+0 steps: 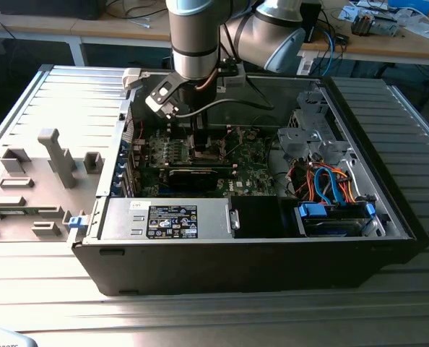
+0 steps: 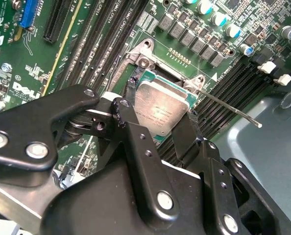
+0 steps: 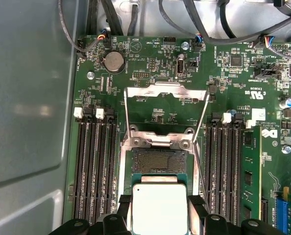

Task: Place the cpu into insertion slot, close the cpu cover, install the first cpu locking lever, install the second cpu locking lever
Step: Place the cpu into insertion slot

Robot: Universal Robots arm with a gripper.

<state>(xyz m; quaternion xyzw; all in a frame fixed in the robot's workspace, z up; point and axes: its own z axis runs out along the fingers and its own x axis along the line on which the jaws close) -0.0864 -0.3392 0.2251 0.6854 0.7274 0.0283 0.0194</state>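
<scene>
Silver-grey cpu (image 3: 159, 210): held by two opposite edges, over the insertion slot (image 3: 159, 160); not visibly seated.
Black hand (image 3: 159, 218): narrowed onto the chip.
Silvery cpu cover (image 3: 165, 93): swung open, apart from the chip.
Wire locking lever (image 2: 233, 110): raised, just beside one of the fingers (image 2: 135, 142).
Judgement: keep the chip level and square to the rim; lower it straight, without sliding across the contacts.

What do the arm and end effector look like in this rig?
The arm has silver-grey tubular links with a pale blue ring at a joint. A black cable loops off the wrist beside a pale bracket. The end effector is matte black: flat linkage bars joined by silvery round pins, ending in two narrow fingers.
</scene>
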